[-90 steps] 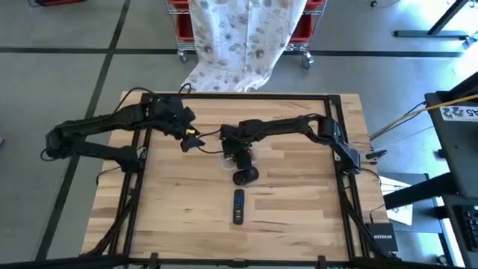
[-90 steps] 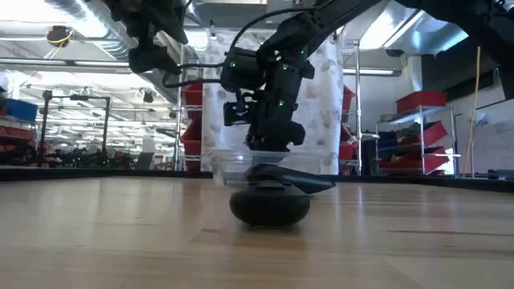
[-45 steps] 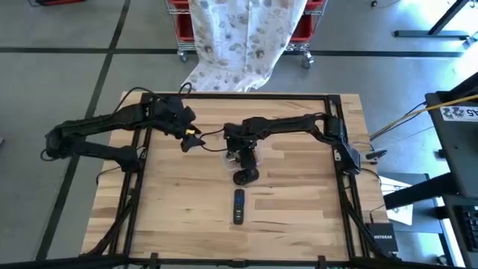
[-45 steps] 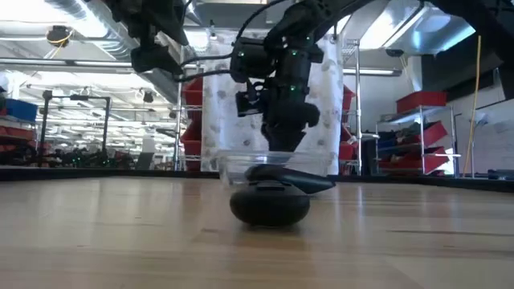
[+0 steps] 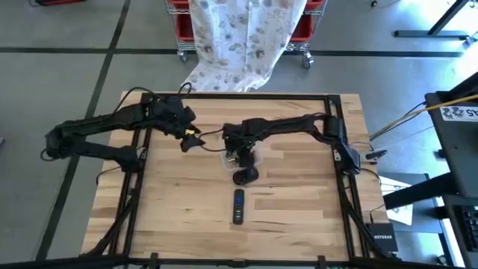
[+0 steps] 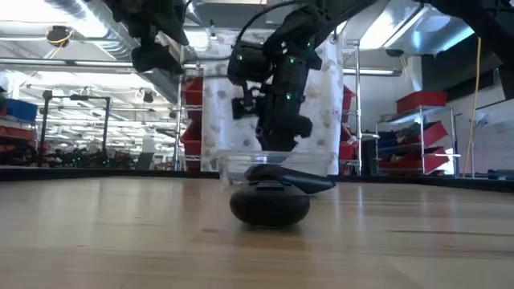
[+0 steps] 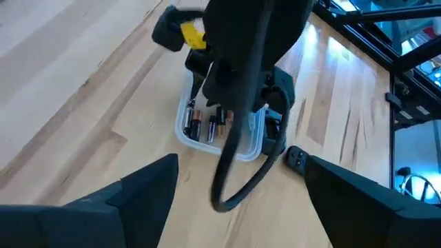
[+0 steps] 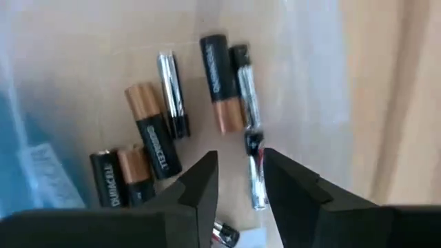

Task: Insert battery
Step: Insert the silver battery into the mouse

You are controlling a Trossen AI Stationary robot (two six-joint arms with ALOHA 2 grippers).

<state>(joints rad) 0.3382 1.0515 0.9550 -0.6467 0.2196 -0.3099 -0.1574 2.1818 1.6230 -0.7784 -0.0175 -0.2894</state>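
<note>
The right tool (image 5: 240, 155) hangs over a clear tray (image 7: 207, 141) near the middle of the bench (image 5: 299, 217). Its 2 fingers (image 8: 196, 196) are spread a little, with nothing between them. Inside the tray lie some batteries (image 8: 153, 141), flat on the bottom, some touching each other. Just beside the tray, at 6 o'clock from it, sits a round black thing (image 5: 244, 177). Farther toward 6 o'clock lies a black remote (image 5: 238, 206), well apart from the tray. The left tool (image 5: 190, 140) waits at 9 o'clock from the tray, above the bench, with its fingers (image 7: 148, 186) spread wide and empty.
</note>
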